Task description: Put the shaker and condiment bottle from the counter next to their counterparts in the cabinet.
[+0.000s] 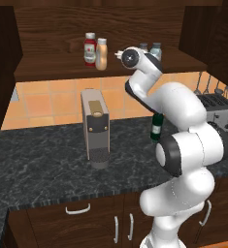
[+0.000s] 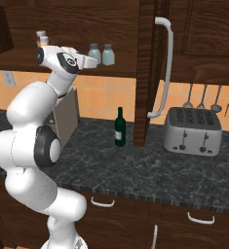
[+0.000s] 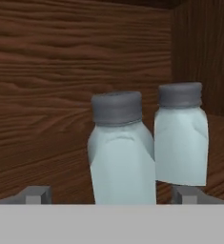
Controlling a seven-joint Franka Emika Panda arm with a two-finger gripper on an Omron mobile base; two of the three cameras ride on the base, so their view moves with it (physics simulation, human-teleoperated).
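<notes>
On the cabinet shelf [image 1: 47,70] two pale shakers with grey caps stand side by side. The nearer shaker [image 3: 123,152] [image 2: 94,53] stands between my fingertips [image 3: 35,194], with a gap on each side. Its twin [image 3: 181,138] [image 2: 107,54] is just right of it and a little deeper. My gripper [image 3: 109,195] [image 2: 91,62] is open at shelf height, holding nothing. Further left on the shelf the orange-tan condiment bottle [image 1: 102,54] stands right beside the red white-capped bottle [image 1: 89,49]. The black counter [image 1: 47,169] lies below.
A grey coffee machine [image 1: 95,128] and a dark green wine bottle [image 2: 119,127] stand on the counter under the shelf. A silver toaster [image 2: 193,130] sits to the right. The open cabinet door with its long handle [image 2: 165,68] hangs right of the shakers.
</notes>
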